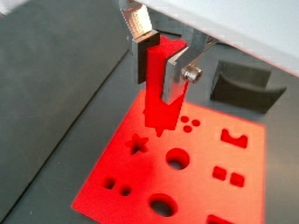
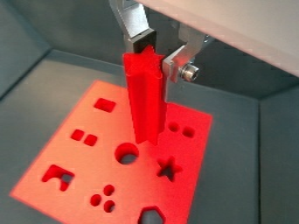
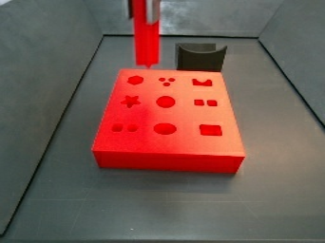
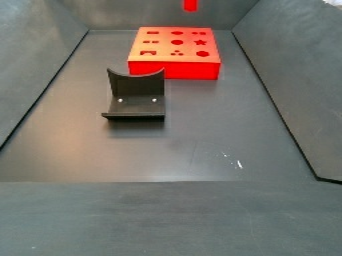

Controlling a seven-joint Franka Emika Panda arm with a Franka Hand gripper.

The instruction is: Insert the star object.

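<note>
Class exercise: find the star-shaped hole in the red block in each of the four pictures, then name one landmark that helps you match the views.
Wrist view: star hole, beside the tip of the star object held in the tool.
Wrist view: star hole, below and right of the peg's tip.
Side view: star hole, on the block's left side.
Side view: star hole, far, near the block's right edge.
Shared landmark: the red block.

Both wrist views look steeply down past the tool; side views face oppositely.
</note>
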